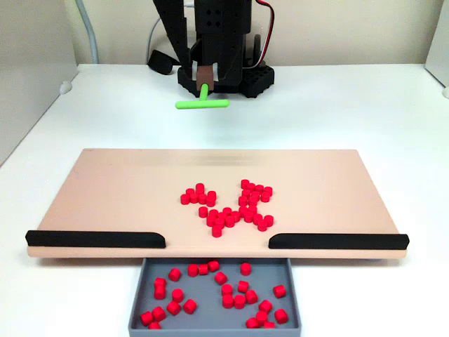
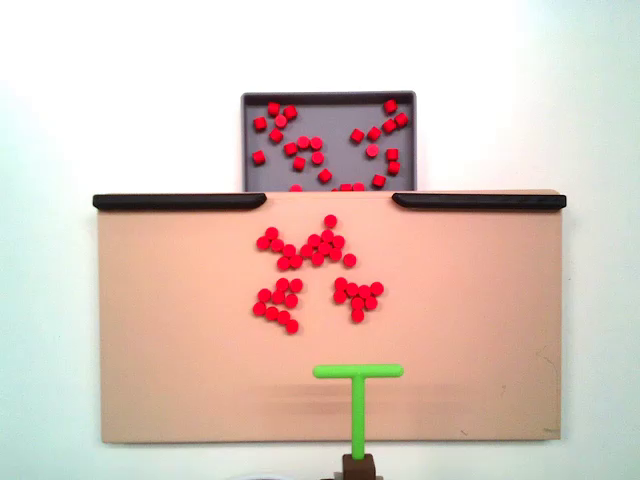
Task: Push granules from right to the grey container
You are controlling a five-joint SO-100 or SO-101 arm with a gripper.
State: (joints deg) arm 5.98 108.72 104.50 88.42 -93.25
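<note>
The jaws are closed on the stem of a green T-shaped stick, whose crossbar points away from the arm; in the overhead-style fixed view the stick rises from the bottom edge and its crossbar lies over the near part of the tan board. In the front fixed view the gripper hangs from the black arm above the white table, behind the board.

The crossbar is apart from the granules, which lie in loose clusters at the middle of the board, toward the edge with the gap. In the front view these granules sit just behind that gap.

Two black strips run along the board's edge, one each side of the gap. Below the gap lies the grey container, with many granules scattered in it; the other view shows the container too.
</note>
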